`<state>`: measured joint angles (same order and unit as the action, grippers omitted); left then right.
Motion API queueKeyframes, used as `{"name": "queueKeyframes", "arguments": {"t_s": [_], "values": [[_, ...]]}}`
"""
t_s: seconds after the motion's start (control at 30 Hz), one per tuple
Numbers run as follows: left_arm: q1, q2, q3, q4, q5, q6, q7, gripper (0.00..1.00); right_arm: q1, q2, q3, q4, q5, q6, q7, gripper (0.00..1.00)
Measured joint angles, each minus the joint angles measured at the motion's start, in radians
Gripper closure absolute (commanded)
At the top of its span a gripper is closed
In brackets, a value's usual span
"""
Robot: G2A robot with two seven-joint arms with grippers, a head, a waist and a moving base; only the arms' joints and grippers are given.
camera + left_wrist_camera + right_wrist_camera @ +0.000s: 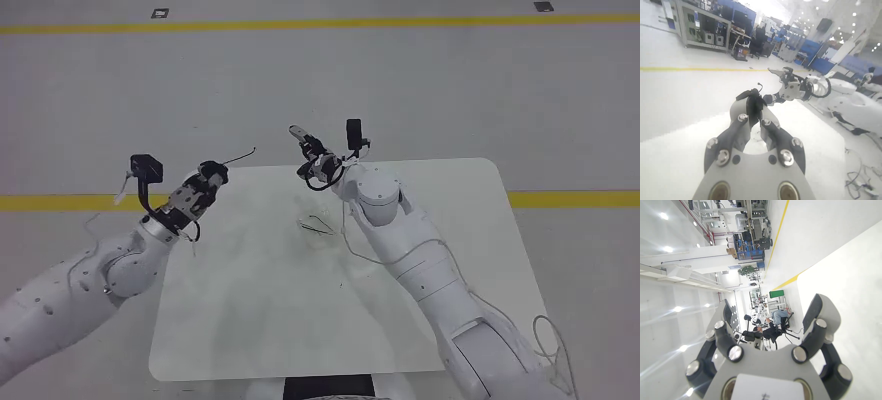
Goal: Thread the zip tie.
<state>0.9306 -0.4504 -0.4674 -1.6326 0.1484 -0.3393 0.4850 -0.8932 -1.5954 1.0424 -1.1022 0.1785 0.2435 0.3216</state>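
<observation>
1. The left tool (755, 106) was clamped on the black zip tie (240, 157), held up near the surface (450, 300) corner.
2. The right tool (770, 306) gaped wide, empty.
3. The zip tie looked light, springy and slippery; it seemed best pinched near its free end.

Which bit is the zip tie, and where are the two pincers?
zip tie (240, 157): top view, middle of its thin black strap.
left pincer (754, 99): left wrist view, between its fingertips.
right pincer (770, 302): right wrist view, between its open fingertips.

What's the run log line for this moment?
left claw: shut on zip tie | right claw: open, empty | claws apart | zip tie not threaded
</observation>
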Motion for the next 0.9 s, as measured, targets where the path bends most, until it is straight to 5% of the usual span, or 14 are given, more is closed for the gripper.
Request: {"name": "queueKeyframes", "arguments": {"t_s": [0.2, 0.63, 0.9], "values": [[0.038, 0.014, -0.040, -0.058, -0.182, -0.001, -0.071, 1.00, 0.000, 0.000, 0.000, 0.000, 0.000, 0.000, 0.000, 0.00], [0.048, 0.011, -0.047, -0.071, -0.228, 0.000, -0.105, 1.00, 0.000, 0.000, 0.000, 0.000, 0.000, 0.000, 0.000, 0.00], [0.103, 0.012, -0.117, -0.059, -0.693, -0.001, -0.380, 1.00, 0.000, 0.000, 0.000, 0.000, 0.000, 0.000, 0.000, 0.00]]}}
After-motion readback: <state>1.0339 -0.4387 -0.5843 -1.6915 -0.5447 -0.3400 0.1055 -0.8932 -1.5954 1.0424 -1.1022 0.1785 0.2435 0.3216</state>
